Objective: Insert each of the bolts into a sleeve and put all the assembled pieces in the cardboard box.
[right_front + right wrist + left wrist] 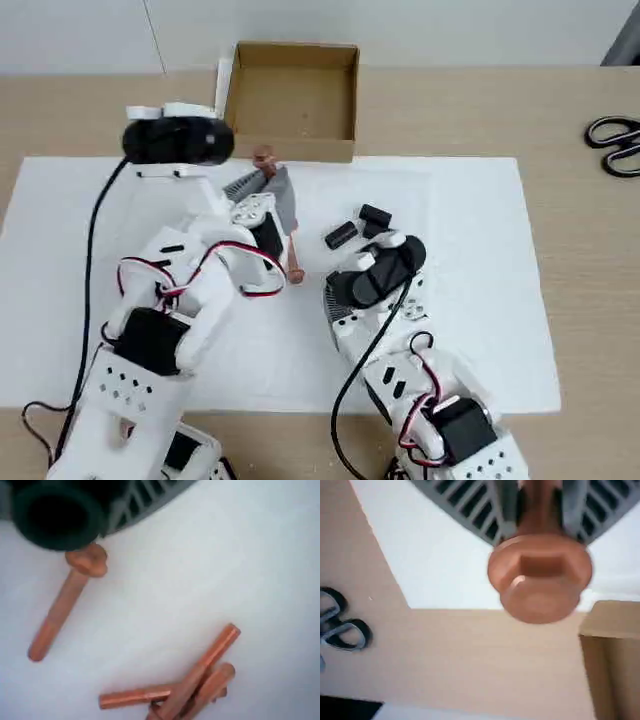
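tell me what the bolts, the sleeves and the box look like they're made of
bolt: copper-coloured and smooth, with a soft, even sheen on its flanged head. It could be metal or moulded plastic; the look leaves it open.
sleeve: a matte black tube with no shine, probably plastic or rubber.
cardboard box: plain brown cardboard with matte, unprinted walls.

wooden table (480, 110) | on it: white sheet (480, 300), cardboard box (300, 149), scissors (615, 145)

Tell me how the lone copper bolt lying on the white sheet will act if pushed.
The bolt looks like a rigid rod, so it should stay stiff. Its round shank will probably roll, curving around its wider head. The smooth white sheet likely lets it slide too.
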### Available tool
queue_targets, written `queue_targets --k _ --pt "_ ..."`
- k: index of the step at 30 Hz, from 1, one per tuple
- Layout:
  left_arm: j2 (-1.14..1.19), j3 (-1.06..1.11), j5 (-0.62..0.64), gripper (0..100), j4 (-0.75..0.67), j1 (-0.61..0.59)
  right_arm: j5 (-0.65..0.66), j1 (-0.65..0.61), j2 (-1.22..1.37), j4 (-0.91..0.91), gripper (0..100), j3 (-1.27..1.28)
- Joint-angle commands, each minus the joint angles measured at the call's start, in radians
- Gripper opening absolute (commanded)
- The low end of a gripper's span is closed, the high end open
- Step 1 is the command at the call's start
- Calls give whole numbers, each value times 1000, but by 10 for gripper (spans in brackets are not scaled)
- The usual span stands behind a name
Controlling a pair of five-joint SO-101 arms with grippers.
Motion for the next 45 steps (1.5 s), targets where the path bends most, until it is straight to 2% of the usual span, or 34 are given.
queue_targets --k 1,7,26,33,45 --pt "-28 1 5 6 -25 51 -12 -7 -71 -30 4 11" --pt "-28 4 5 6 41 95 -14 -7 -105 -45 4 31" --pt "-26 28 5 6 40 199 -18 -8 -108 -67 4 38" --pt "-28 93 5 6 -14 203 -18 -8 -111 -67 4 38" --pt "-28 111 -29 6 -11 207 -18 -8 -111 -67 4 37"
